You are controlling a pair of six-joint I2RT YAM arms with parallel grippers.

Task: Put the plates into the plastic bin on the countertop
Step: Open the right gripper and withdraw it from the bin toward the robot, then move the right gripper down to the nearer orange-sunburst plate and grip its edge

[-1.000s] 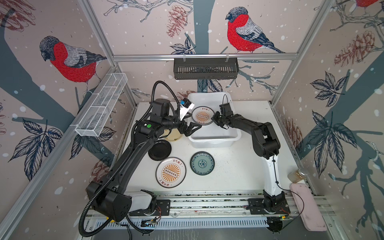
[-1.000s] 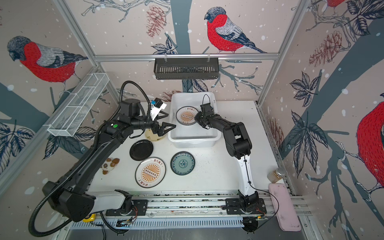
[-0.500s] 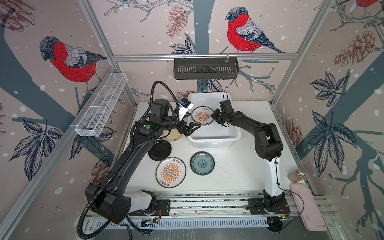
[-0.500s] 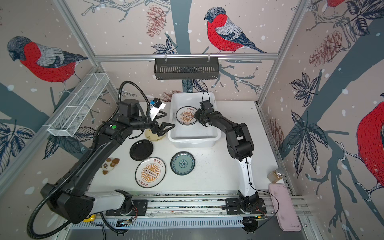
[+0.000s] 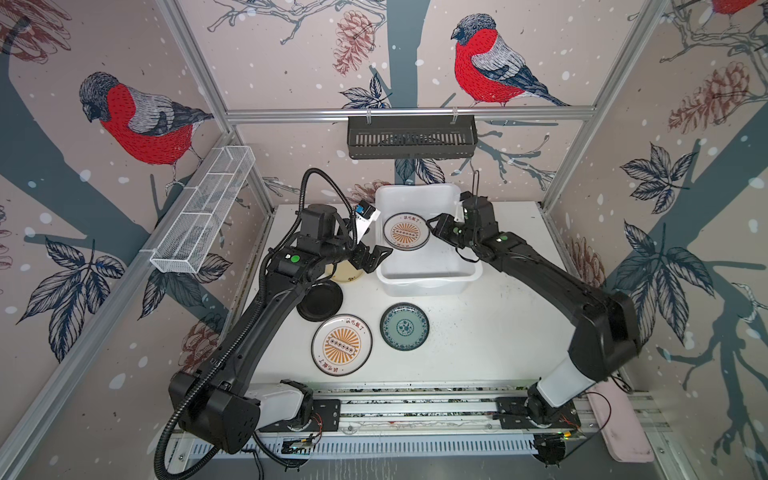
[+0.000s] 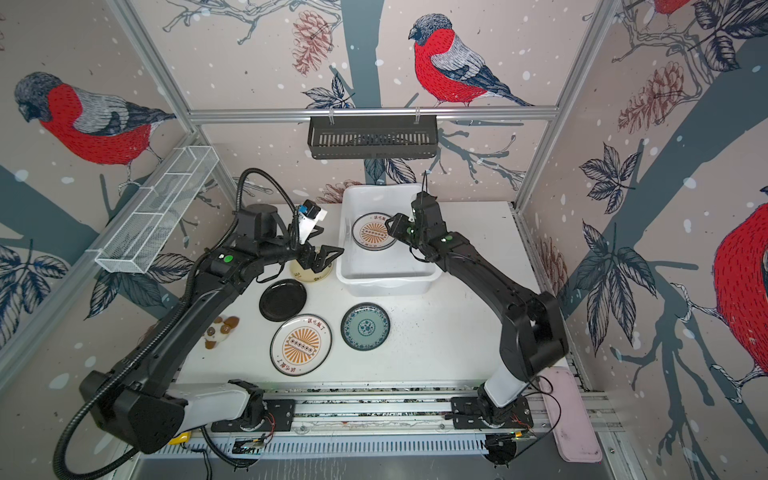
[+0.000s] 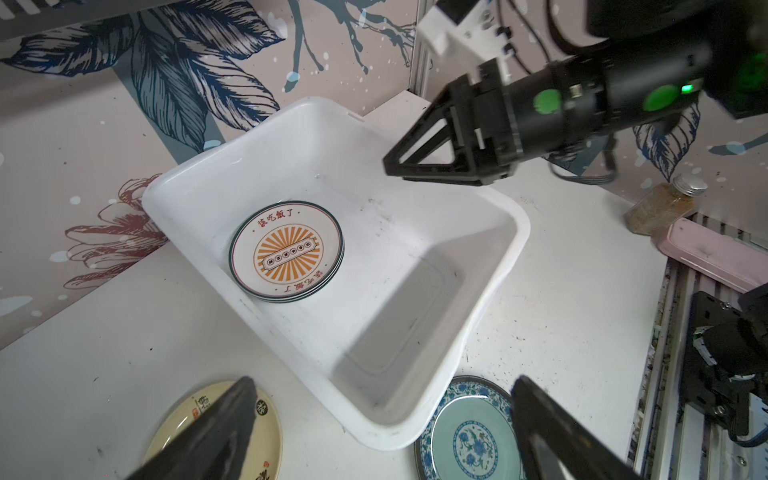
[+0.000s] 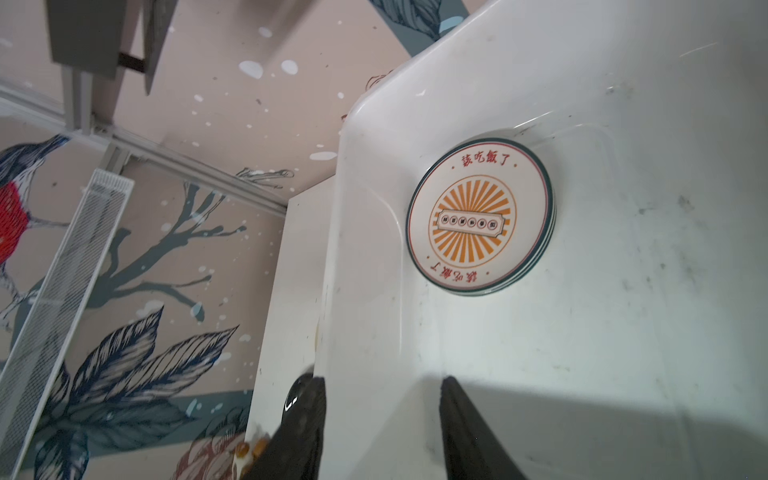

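Bin: the plastic bin [image 5: 428,286] stands at the back middle of the countertop [image 5: 498,332], mouth up, with its long axis running front to back.
In the bin: a stack of plates [image 7: 291,297] lies flat in the far left part. The top sunburst plate [image 5: 406,231] is face up, its printed bar running roughly across the bin. What looks like two more rims show beneath it, their patterns hidden.
Outside the bin: the pale yellow plate [image 5: 343,274] lies just beside the bin's left wall and the black plate [image 5: 320,300] in front of it. The loose sunburst plate [image 5: 341,344] and teal plate [image 5: 404,326] lie nearer the front. All are flat and face up.
Left gripper: the left gripper [image 5: 376,258] hovers over the pale yellow plate, fingers spread wide and empty.
Right gripper: the right gripper [image 5: 434,224] hangs over the bin at the stack's right edge. Its fingers [image 8: 457,415] are apart with nothing between them.
Since a second ago: the right arm [image 5: 540,270] has swung its elbow out to the right and forward, while its gripper has risen well up. The left arm [image 5: 257,324] and all the plates are unchanged.
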